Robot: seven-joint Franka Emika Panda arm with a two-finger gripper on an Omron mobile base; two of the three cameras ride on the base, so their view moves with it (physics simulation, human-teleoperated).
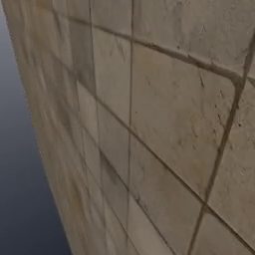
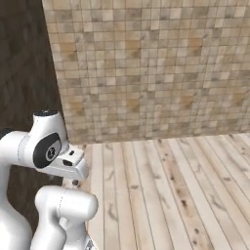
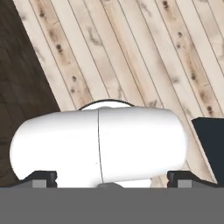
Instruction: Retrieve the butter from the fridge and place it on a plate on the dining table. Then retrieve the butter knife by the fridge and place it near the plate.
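Observation:
The butter, the fridge, the plate, the dining table and the butter knife are all out of view. In the hand view my gripper (image 3: 113, 180) points down at a pale plank floor (image 3: 144, 52). Its two dark fingertips (image 3: 40, 177) stand far apart at the bottom corners, open, with nothing between them. In the right base view my white arm (image 2: 49, 146) is folded up close over the base at the lower left.
A beige tiled wall (image 2: 146, 68) rises straight ahead and stands very close in the left base view (image 1: 164, 109). A shadowed tiled wall (image 2: 24, 63) lies to the left. Pale plank floor (image 2: 166, 190) stretches to the right. A dark boxy corner (image 3: 211, 146) juts in beside the hand.

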